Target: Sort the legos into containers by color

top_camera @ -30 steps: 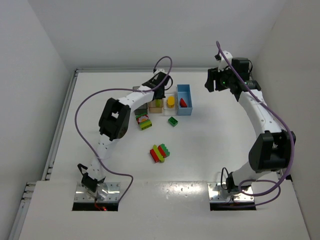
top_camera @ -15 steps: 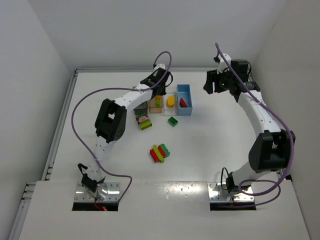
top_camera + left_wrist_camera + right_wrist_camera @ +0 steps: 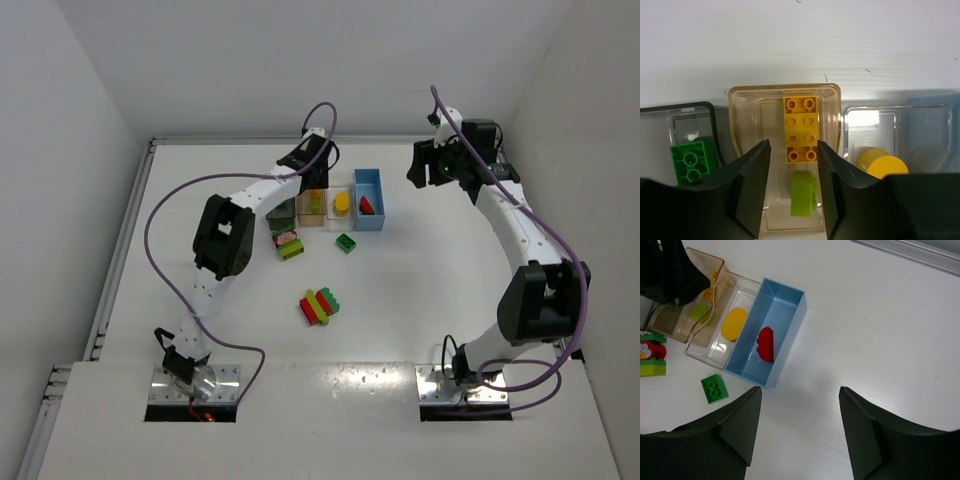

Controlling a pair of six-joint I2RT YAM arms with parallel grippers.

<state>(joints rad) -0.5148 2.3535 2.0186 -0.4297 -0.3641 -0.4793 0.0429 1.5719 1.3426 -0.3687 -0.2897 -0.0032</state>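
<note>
My left gripper [image 3: 314, 182] hovers over the tan bin [image 3: 785, 88], open and empty [image 3: 793, 150]. In that bin lie a yellow brick [image 3: 801, 129] and a lime brick [image 3: 804, 194]. The dark grey bin [image 3: 711, 111] to its left holds a dark green brick [image 3: 691, 161]. The clear bin [image 3: 896, 107] to its right holds a yellow piece [image 3: 882, 164]. The blue bin [image 3: 786, 291] holds a red brick [image 3: 766, 344]. My right gripper [image 3: 425, 165] is open and empty [image 3: 800, 400], raised to the right of the blue bin [image 3: 369, 173].
On the table in front of the bins lie a loose dark green brick [image 3: 346, 242], a red, lime and green cluster [image 3: 289, 243], and a larger red, yellow and green cluster [image 3: 321, 306]. Walls close in the table at the left, back and right.
My left gripper has shifted slightly up and back over the tan bin. My right gripper has hardly moved.
</note>
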